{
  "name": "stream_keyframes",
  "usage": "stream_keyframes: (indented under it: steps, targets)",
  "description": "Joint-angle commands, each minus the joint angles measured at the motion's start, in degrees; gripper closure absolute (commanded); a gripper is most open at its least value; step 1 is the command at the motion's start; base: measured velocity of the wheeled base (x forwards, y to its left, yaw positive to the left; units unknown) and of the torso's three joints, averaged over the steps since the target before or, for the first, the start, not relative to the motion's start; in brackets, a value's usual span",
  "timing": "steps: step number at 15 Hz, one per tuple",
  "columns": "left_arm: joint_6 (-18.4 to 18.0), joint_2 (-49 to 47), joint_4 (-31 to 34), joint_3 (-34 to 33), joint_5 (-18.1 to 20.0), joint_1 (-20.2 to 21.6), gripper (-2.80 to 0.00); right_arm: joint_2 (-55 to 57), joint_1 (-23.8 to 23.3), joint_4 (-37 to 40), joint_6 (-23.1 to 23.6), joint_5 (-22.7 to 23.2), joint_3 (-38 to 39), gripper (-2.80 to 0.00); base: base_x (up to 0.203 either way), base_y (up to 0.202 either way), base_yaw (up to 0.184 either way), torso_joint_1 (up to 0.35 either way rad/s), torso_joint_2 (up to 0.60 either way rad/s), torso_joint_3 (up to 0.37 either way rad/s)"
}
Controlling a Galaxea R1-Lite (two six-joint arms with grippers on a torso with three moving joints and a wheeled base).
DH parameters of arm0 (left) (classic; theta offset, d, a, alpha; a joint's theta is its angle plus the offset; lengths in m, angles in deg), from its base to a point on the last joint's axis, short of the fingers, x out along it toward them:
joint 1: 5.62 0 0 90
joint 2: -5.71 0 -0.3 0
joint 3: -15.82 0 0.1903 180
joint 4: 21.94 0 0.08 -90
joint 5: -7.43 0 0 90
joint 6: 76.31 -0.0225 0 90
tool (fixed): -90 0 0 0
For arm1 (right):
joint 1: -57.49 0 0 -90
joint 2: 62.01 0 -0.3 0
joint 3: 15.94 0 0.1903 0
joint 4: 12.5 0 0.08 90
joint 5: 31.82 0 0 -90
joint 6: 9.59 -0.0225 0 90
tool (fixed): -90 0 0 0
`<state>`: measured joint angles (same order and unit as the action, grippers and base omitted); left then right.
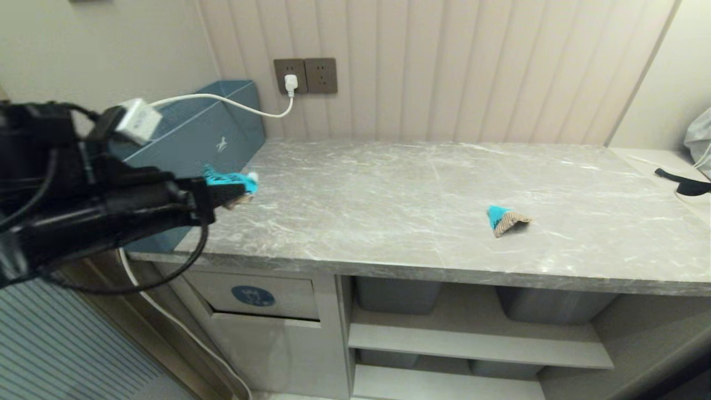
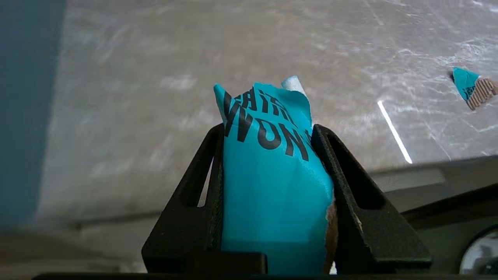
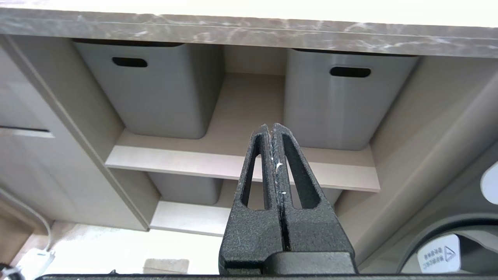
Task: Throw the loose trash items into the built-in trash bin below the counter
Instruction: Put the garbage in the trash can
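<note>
Two scraps of torn cardboard with bright turquoise faces are in view, and one of them is in my grasp. My left gripper (image 1: pixel 236 191) hangs in the air above the left end of the counter (image 1: pixel 389 183), close to its front edge, with my black left arm reaching in from the left. Its jaws are partly closed and pinch the held scrap (image 2: pixel 272 175) from both sides; the scrap's turquoise face, printed with black letters, fills the gap between the fingers (image 2: pixel 342 175) and sticks out past their tips, with a torn tan edge showing along one side. The other scrap (image 1: pixel 504 219) lies bent on the grey marble-patterned counter, well to the right of my left gripper, apart from everything else, its turquoise side turned left and its ridged tan side to the right. Below the counter's left end sits the built-in trash bin (image 1: pixel 253 296), a pale beige cabinet front with a rectangular flap bearing a round blue sticker. A large blue-grey box (image 1: pixel 205 133) stands on the counter's left end behind my left gripper. My right gripper (image 3: pixel 274 155) is parked low in front of the open shelves, its jaws pressed fully together and holding nothing, pointing toward two grey tubs (image 3: pixel 155 97) with slot handles under the counter edge.
</note>
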<state>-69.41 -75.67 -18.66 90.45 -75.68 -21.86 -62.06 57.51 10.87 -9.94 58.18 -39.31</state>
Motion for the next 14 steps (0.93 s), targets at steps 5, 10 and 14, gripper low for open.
stream_keyframes:
  steps: [5,10,14]
  targets:
    - [17.77,23.93,0.11,-20.06,-2.63,5.45,0.0,-0.04,0.02,0.0,0.06,0.0,0.0,0.0,0.0,0.0,0.0,0.0,0.0,0.0]
    - [41.65,26.75,1.75,-22.96,-10.95,5.61,0.0,-0.04,0.02,0.0,0.0,0.0,0.0,0.0,0.0,0.0,0.0,0.0,0.0,0.0]
    - [50.18,28.66,2.31,-26.88,-13.35,5.78,0.0,-0.04,0.03,0.0,0.05,0.0,0.0,0.0,0.0,0.0,0.0,0.0,0.0,0.0]
